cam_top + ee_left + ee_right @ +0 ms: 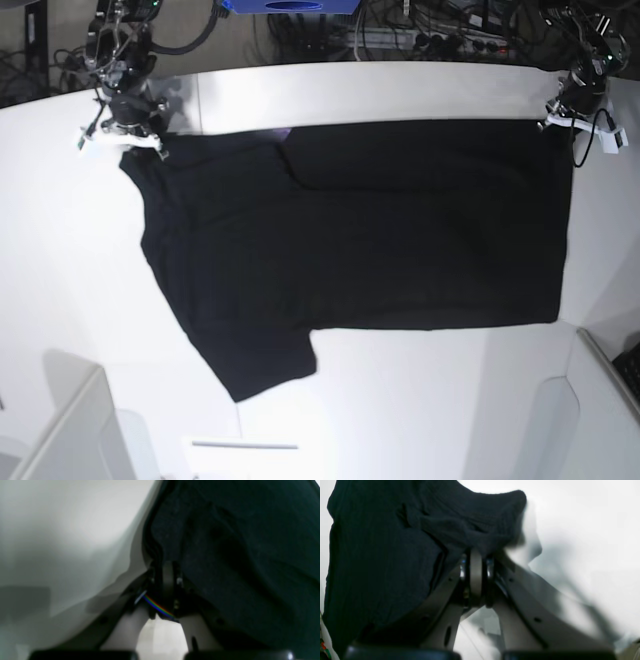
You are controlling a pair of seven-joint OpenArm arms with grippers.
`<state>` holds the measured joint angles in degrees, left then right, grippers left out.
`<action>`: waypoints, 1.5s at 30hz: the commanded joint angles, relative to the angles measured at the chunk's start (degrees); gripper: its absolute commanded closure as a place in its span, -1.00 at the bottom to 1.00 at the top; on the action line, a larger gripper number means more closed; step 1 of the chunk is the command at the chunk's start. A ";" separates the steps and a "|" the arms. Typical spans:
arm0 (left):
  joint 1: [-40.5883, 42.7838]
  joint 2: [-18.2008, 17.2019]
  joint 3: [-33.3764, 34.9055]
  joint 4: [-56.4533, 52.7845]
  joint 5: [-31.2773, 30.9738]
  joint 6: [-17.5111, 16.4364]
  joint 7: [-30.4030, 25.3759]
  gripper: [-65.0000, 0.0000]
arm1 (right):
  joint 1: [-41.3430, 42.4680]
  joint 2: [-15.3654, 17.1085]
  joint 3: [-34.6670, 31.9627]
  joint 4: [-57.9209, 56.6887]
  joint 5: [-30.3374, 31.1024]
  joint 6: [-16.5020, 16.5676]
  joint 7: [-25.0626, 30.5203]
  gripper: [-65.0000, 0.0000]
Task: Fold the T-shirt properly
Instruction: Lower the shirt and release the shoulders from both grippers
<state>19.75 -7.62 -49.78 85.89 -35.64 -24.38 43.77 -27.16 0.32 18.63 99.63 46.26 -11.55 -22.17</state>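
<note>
Fingers of the left gripper [556, 112] and right gripper [140, 142] are clamped on the T-shirt's [380, 230] far corners, both arms reached down from the table's [400, 90] back edge.

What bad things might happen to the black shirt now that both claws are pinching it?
The left claw and right claw each pinch only a far corner of the T-shirt, so the cloth might slip out when lifted. The near sleeve lies loose and could drag or bunch up, spoiling the fold.
</note>
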 commanded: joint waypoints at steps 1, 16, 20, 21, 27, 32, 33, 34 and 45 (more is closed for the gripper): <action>0.52 -0.78 -0.46 1.37 -0.27 -0.01 -0.56 1.00 | -0.23 0.52 0.40 1.60 -0.06 -0.01 1.29 1.00; 7.90 -0.60 -0.64 6.99 -0.36 -0.01 -0.65 1.00 | -8.05 0.25 0.40 6.08 0.03 -0.01 1.38 1.00; 9.13 -0.60 -0.73 7.34 -0.19 -0.01 -0.65 1.00 | -10.16 0.25 0.40 7.05 0.03 -0.01 1.47 1.00; 9.48 -0.60 -0.73 7.34 -0.27 -0.01 -0.65 1.00 | -10.51 0.25 0.40 7.31 0.03 -0.01 1.47 1.00; 10.71 -0.60 -0.73 7.34 -0.27 -0.01 -0.65 1.00 | -13.41 0.17 0.40 8.54 0.03 -0.10 1.47 1.00; 11.42 -0.60 -0.73 7.78 -0.36 -0.01 -0.74 1.00 | -13.68 0.17 0.40 8.45 0.03 -0.10 1.47 1.00; 11.42 -0.60 -0.73 7.78 -0.19 -0.01 -0.74 1.00 | -13.68 0.17 0.40 8.45 0.03 -0.10 1.47 1.00; 11.42 -0.60 -0.73 7.78 -0.19 -0.01 -0.74 1.00 | -13.68 0.17 0.40 8.45 0.03 -0.10 1.47 1.00; 11.42 -0.78 -0.81 10.33 -0.10 -0.01 -0.74 0.53 | -14.56 -2.47 2.16 10.21 0.03 -0.01 1.56 0.31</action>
<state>30.68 -7.55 -49.95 95.20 -35.20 -24.14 44.10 -41.04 -2.48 20.23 108.64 46.24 -11.55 -22.02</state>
